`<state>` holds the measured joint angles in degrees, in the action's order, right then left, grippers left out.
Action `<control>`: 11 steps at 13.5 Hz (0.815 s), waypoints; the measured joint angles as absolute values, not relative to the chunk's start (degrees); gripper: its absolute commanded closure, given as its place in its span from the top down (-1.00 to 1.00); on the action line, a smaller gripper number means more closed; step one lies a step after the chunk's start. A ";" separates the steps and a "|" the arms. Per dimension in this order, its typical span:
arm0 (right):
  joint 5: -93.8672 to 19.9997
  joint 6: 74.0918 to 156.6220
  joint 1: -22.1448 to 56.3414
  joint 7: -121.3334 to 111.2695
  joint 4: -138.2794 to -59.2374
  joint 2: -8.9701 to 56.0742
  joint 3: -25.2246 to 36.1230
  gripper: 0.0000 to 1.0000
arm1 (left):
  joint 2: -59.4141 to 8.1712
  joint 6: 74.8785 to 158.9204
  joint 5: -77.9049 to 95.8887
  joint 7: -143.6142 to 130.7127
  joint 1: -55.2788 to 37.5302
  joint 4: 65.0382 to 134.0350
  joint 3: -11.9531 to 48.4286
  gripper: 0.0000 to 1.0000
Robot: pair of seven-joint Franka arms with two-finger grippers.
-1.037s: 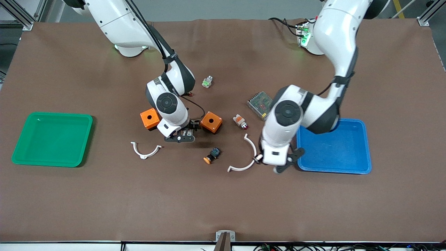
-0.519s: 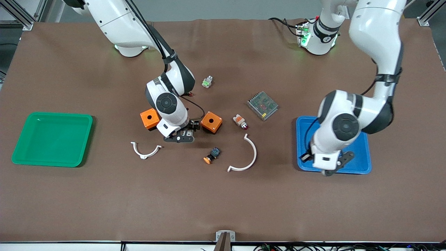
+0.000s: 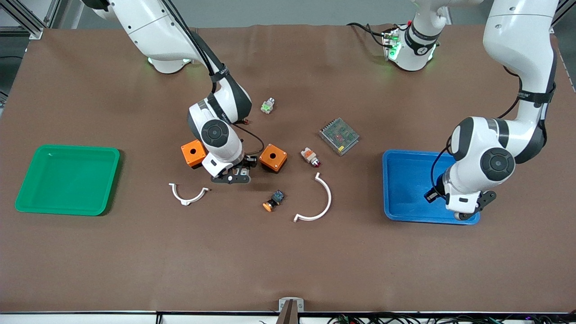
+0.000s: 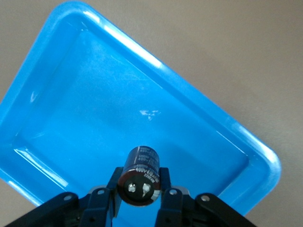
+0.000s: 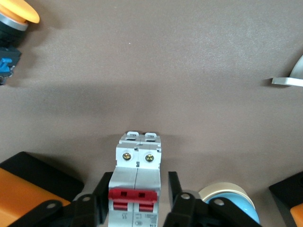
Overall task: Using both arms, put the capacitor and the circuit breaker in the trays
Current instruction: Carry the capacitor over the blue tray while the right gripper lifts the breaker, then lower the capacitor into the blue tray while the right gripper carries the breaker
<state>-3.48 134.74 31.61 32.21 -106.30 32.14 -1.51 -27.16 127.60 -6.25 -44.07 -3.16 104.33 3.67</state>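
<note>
My left gripper (image 3: 463,211) hangs over the middle of the blue tray (image 3: 405,180) at the left arm's end. In the left wrist view it (image 4: 140,177) is shut on the capacitor (image 4: 140,170), a dark stubby cylinder with two glinting terminals, held above the tray floor (image 4: 118,109). My right gripper (image 3: 231,175) is low at the table between the two orange boxes. In the right wrist view its fingers (image 5: 139,182) stand open on either side of the grey-white circuit breaker (image 5: 136,165) with red levers, which lies on the table.
Orange boxes (image 3: 194,153) (image 3: 272,157) flank the right gripper. Two white arcs (image 3: 188,194) (image 3: 317,200), an orange-capped button (image 3: 273,201), a white-orange part with a red tip (image 3: 310,156), a metal mesh unit (image 3: 339,136) and a small green-white part (image 3: 267,105) lie mid-table. A green tray (image 3: 67,179) is at the right arm's end.
My left arm has swung from beside the larger white arc to over the blue tray, carrying the capacitor. My right arm has not moved.
</note>
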 measured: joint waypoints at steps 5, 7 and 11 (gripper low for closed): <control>-3.49 134.25 31.84 35.47 -105.66 31.72 -1.68 -0.61 | -27.38 134.11 -6.25 -44.07 -2.48 108.55 3.67 -0.94; -3.49 128.59 31.83 35.80 -103.56 30.23 -1.42 -0.61 | -27.58 135.71 -6.25 -44.07 -2.27 109.69 3.67 -0.87; -3.33 108.01 29.07 35.72 -94.08 25.44 -0.41 -0.63 | -28.12 136.20 -6.25 -44.07 -2.23 110.20 3.67 -0.31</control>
<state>-3.33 108.01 29.07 35.72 -94.08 25.44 -0.41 -28.12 136.20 -6.25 -44.07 -2.23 110.20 3.67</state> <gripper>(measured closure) 0.599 0.656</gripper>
